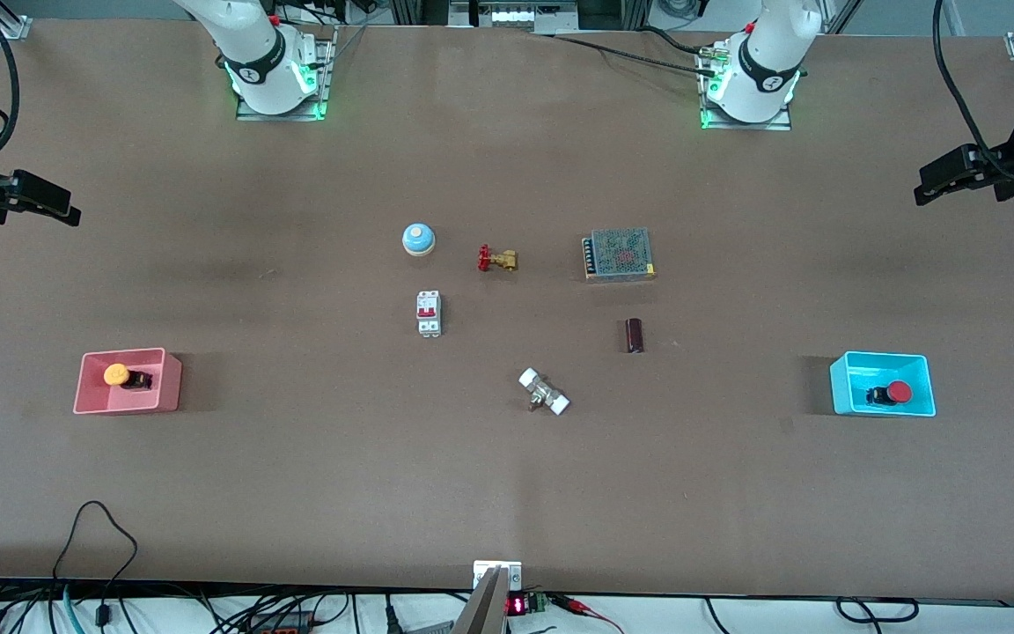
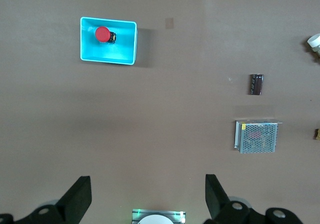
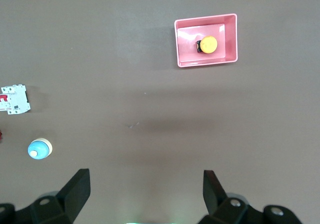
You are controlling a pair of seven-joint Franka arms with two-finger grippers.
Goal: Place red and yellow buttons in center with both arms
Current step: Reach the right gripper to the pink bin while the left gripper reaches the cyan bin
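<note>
We see the red button (image 1: 899,393) lying in the cyan bin (image 1: 847,385) at the left arm's end of the desk (image 1: 296,493), and the yellow button (image 1: 117,375) in the pink bin (image 1: 164,380) at the right arm's end. Both arms wait high. Left hand (image 2: 147,196) is spread wide over bare desk, holding nothing. Right hand (image 3: 146,194) is likewise wide and empty. Mid-desk clutter: blue bell (image 1: 418,239), brass valve (image 1: 497,259), breaker (image 1: 429,313), power supply (image 1: 619,254), dark capacitor (image 1: 635,335), white-capped fitting (image 1: 544,391).

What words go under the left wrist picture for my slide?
Open left claw high over the table, red button waiting in the cyan bin.
</note>
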